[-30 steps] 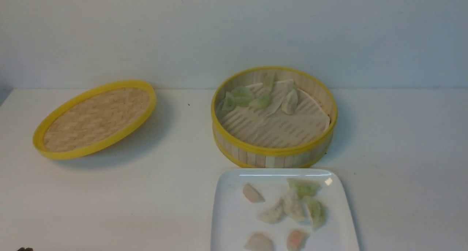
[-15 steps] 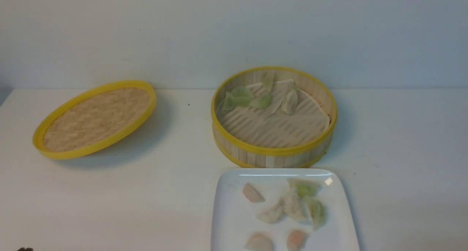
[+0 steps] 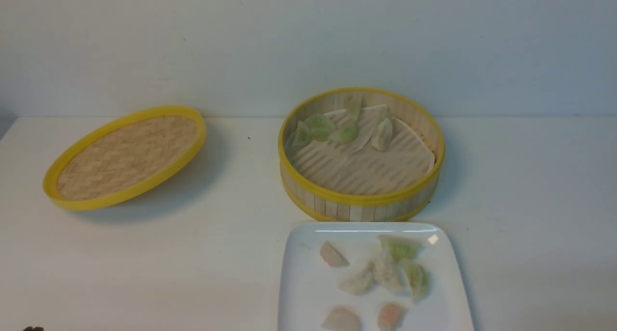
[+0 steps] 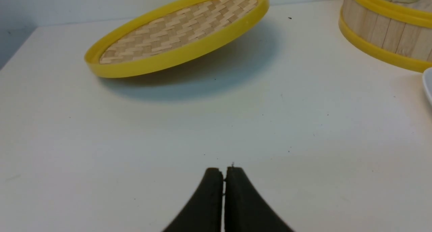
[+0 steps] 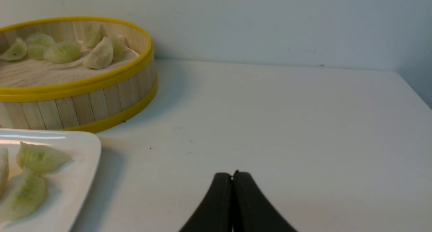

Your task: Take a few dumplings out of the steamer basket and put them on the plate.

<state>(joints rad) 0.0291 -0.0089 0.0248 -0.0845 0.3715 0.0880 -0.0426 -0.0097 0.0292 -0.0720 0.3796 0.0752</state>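
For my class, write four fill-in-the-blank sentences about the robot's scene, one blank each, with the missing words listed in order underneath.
1. The plate is ____ in colour.
2. The rim of the steamer basket is coloured ____.
3. Of the two robot arms, the woven lid lies on the side of the ____ arm.
4. The fingers of the left gripper are neither apart nor open but ____.

Missing words: white; yellow; left; shut
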